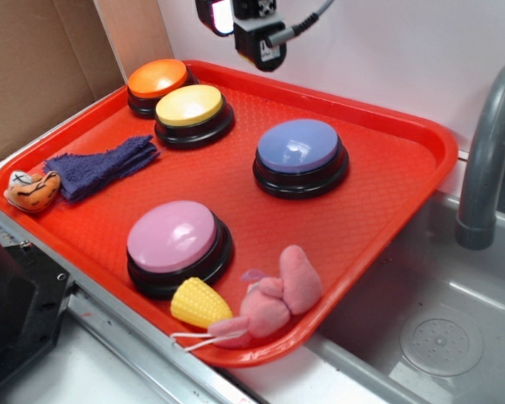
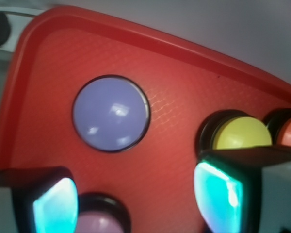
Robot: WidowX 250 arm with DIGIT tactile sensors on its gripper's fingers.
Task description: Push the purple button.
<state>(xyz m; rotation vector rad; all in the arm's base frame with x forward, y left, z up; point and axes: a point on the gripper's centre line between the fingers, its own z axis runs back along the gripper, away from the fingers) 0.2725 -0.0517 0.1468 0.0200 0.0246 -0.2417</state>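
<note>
gripper (image 2: 136, 194) fingers spread, empty, above tray (image 1: 379, 210) | purple button (image 1: 300, 147) untouched | no readable writing

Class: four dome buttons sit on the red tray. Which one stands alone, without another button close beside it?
The pink button: orange and yellow nearly touch; purple stands nearer them.

Hand (image 1: 251, 25) cropped by the exterior view's top edge; pink button (image 2: 98, 224) half hidden behind blurred fingers (image 2: 56, 206).
</note>
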